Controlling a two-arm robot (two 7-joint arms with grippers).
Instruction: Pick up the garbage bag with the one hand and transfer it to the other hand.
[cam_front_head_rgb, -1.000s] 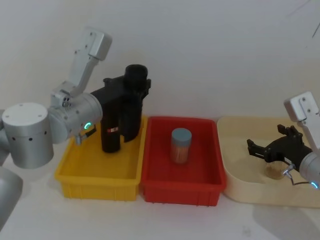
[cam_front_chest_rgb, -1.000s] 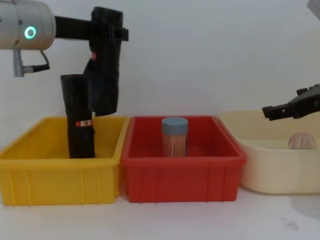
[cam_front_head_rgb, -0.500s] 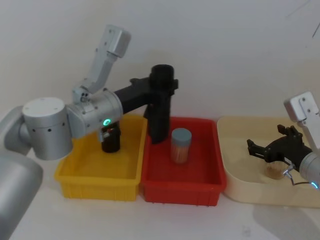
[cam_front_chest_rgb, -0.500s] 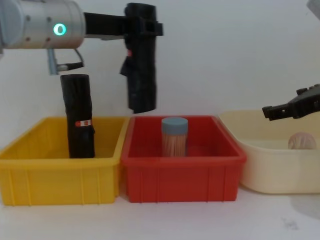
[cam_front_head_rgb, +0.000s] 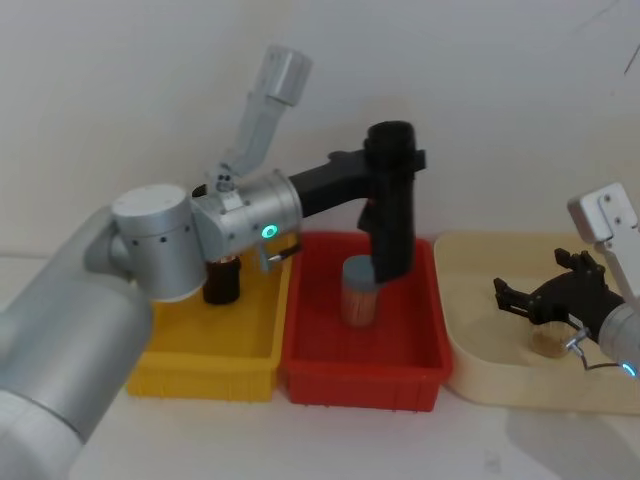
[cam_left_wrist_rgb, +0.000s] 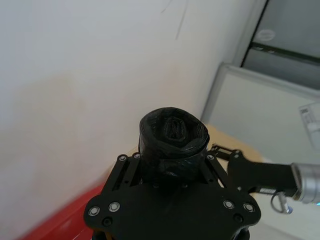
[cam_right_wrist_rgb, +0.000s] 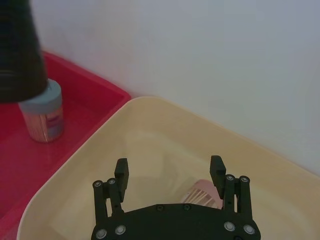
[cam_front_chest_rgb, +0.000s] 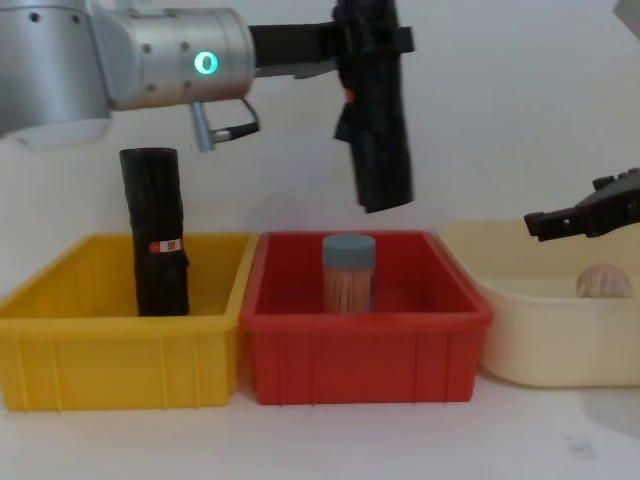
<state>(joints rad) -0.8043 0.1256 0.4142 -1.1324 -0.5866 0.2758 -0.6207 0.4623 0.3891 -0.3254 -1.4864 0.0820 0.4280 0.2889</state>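
Garbage bag (cam_front_chest_rgb: 383, 150) hangs in outstretched left end effector (cam_front_chest_rgb: 374, 42) above red bin (cam_front_chest_rgb: 365, 345).

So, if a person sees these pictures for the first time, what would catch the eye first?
The left gripper holds a tall black roll of garbage bags in the air above the red bin, jaws shut on its upper part. A second black roll stands upright in the yellow bin. The right gripper hangs open over the cream tub.
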